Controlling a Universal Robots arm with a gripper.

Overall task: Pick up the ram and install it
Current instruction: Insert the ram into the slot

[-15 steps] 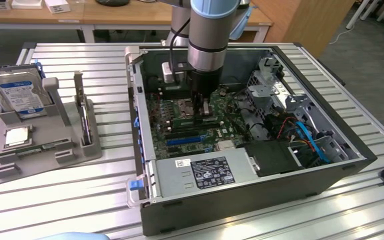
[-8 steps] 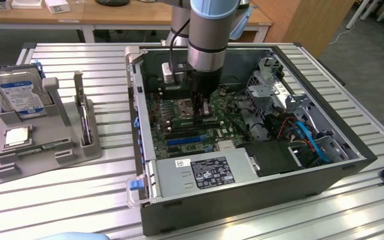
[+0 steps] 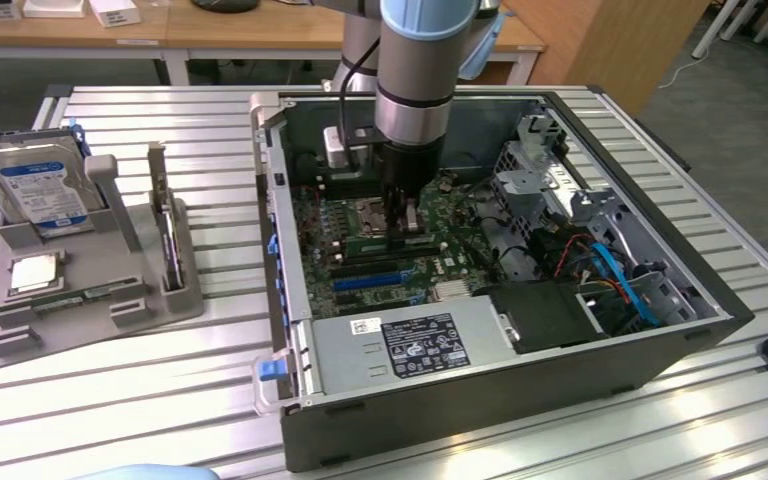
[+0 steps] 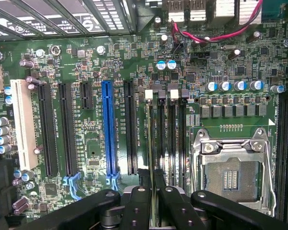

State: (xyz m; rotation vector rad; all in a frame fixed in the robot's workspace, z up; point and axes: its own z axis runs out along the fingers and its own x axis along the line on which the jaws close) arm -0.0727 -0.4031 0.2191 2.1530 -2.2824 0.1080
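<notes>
Inside the case (image 3: 491, 390) on the desk (image 3: 157, 400), the arm is reaching down over the board (image 4: 86, 57), and the main risks are coming from alignment. The ram (image 4: 150, 139) is hanging along the slots (image 4: 175, 139) beside the socket (image 4: 233, 175), in line with the slot farthest from it. Whether it is already touching that slot I cannot tell.

If the stick is sitting even slightly skewed or off the slot's line, pressing could be bending it or scraping the board. A notch facing the wrong way could be jamming it. A latch (image 4: 149, 94) at the slot's end that is not swung open could be blocking it. A loose pinch could be letting the thin stick tilt between the fingers (image 4: 143, 191).

The end effector (image 4: 152, 184) is standing nearly closed, its fingers pinching the ram between them. The ram is showing edge-on — a very thin, pale green line running from the fingers toward the white latch, looking straight and upright.
</notes>
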